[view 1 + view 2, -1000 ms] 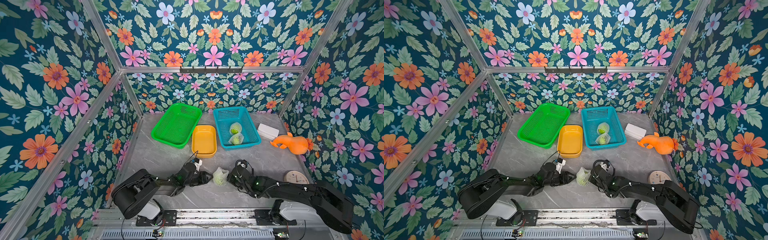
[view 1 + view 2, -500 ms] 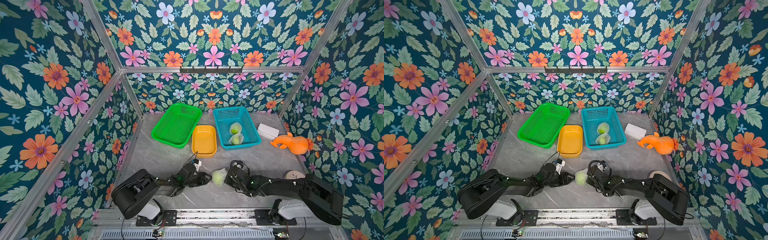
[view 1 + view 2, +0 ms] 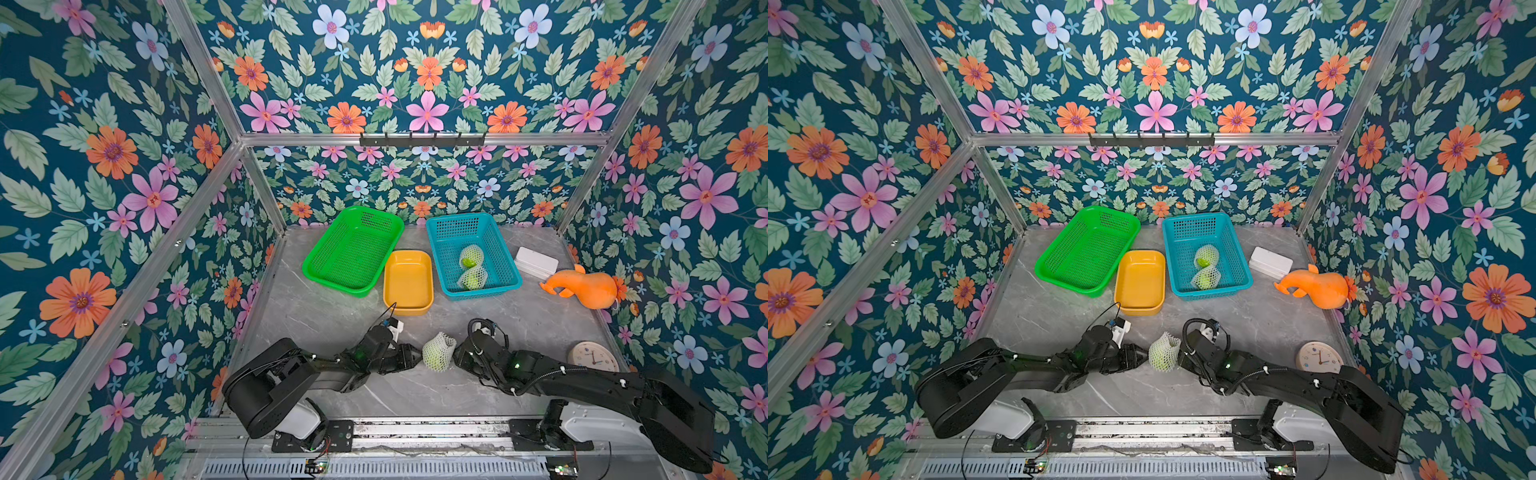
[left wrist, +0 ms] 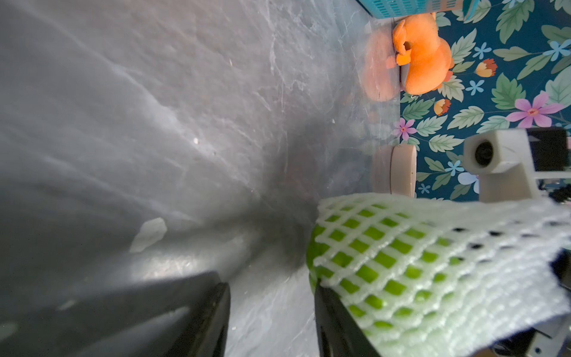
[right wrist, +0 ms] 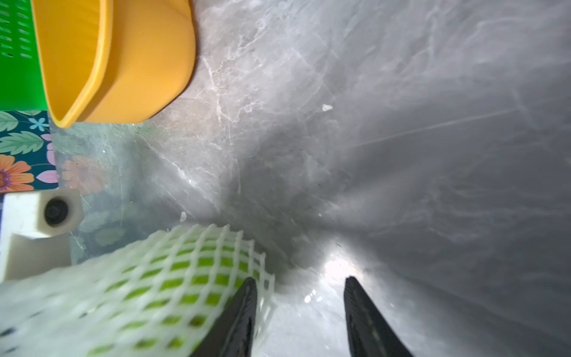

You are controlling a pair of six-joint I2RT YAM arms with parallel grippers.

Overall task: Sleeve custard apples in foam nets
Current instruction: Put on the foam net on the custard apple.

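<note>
Both my left gripper (image 4: 272,287) and my right gripper (image 5: 299,281) stand with jaws apart and empty, flanking the custard apple (image 3: 436,361) sleeved in its foam net (image 3: 441,341).

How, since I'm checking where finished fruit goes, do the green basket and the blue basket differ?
The green basket is empty; the blue basket holds two netted fruits. The green basket lies skewed, left of the yellow tub; the blue basket sits squarer, on its right. Both are perforated rectangular plastic baskets at the back of the table.
</note>
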